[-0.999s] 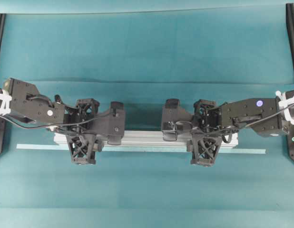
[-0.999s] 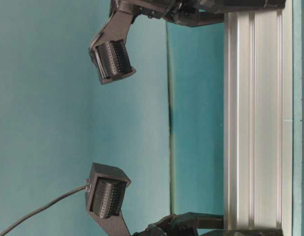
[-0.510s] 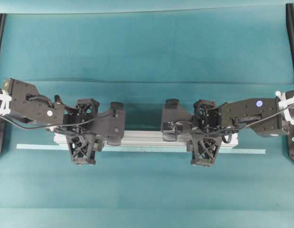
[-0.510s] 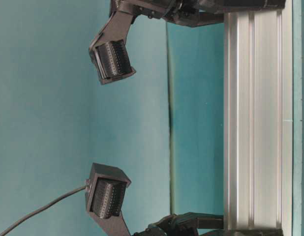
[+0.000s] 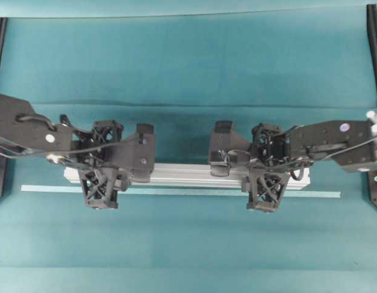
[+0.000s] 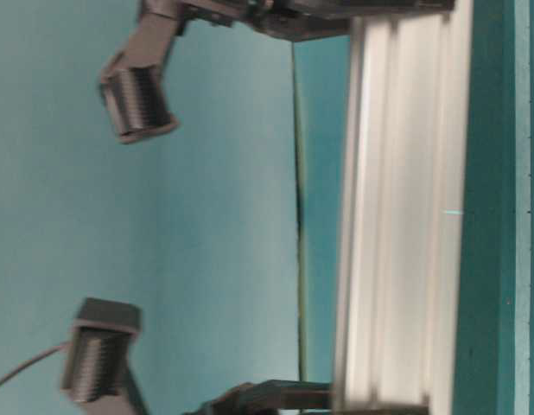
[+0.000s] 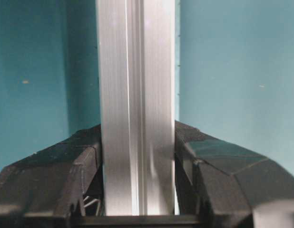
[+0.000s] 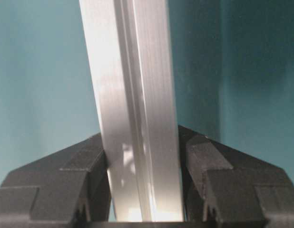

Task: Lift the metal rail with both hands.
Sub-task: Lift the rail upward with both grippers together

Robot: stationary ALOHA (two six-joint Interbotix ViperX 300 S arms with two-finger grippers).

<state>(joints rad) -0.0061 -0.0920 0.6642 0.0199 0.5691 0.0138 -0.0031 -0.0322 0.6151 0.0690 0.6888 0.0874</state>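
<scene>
Both my arms have moved straight up; metal rail (image 5: 182, 174) now off the teal table (image 5: 188, 67), clear of the pale-green tape strip (image 5: 323, 194). My left gripper (image 5: 98, 174) and right gripper (image 5: 266, 174) each clamp the rail near its ends.

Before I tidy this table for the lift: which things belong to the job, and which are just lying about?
Job:
- metal rail
- left end effector, clamped on the rail
- right end effector, clamped on the rail

Lying about:
- pale-green tape strip, flat on the teal table cover
</scene>
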